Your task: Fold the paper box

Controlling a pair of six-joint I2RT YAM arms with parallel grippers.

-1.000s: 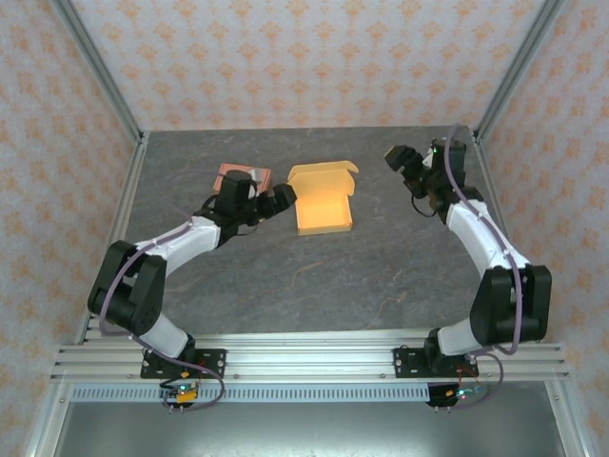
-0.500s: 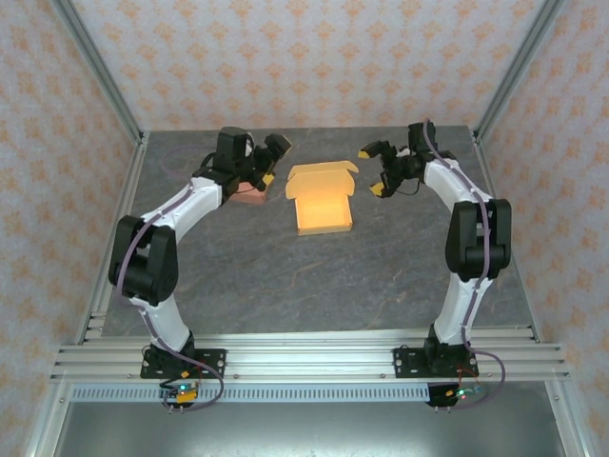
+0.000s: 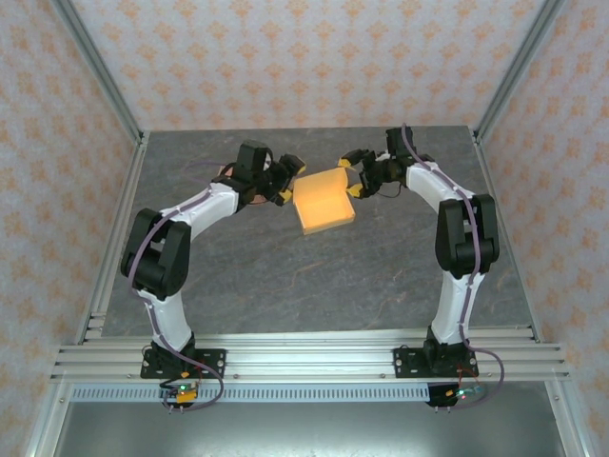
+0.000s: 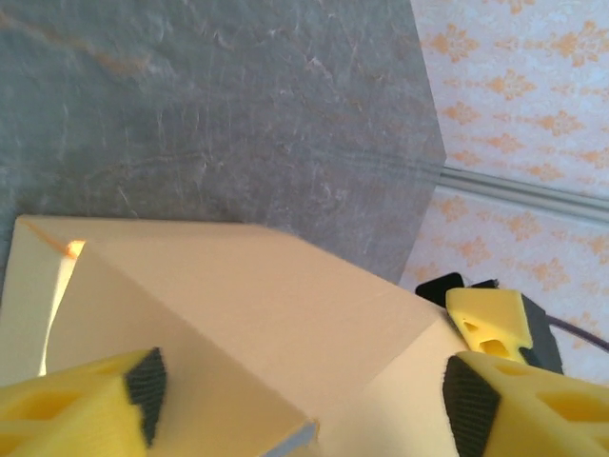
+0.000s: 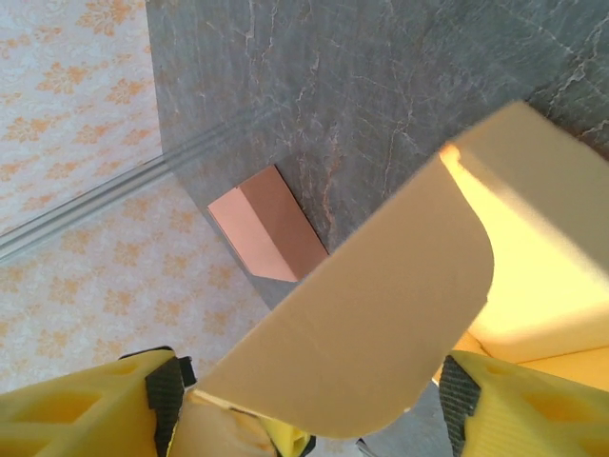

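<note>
The paper box (image 3: 324,205) lies between the two grippers, its far edge right at their fingertips and its body on the nearer side of them. The left gripper (image 3: 289,179) has its jaws spread wide, and the lid (image 4: 247,324) passes between them. I see no pinch on it. The right gripper (image 3: 355,174) is also spread, with the rounded side flap (image 5: 371,305) standing between its yellow fingers (image 5: 86,405). I cannot tell whether the pads touch the flap.

The danger, I think, is in the material. The box is thin yellow cardboard, smooth and matte, with sharp pre-made creases and one soft, curved tab. If one gripper pushes harder than the other, the lid may twist and buckle away from its crease. The box is light, and the grey table (image 3: 285,276) looks like polished stone, so a push could slide the whole box away from the fingertips instead of folding it. The flap may also stay outside the wall and not tuck in. A small pink-brown carton (image 5: 268,231) lies beside the left gripper, and a wide sweep could strike it.
</note>
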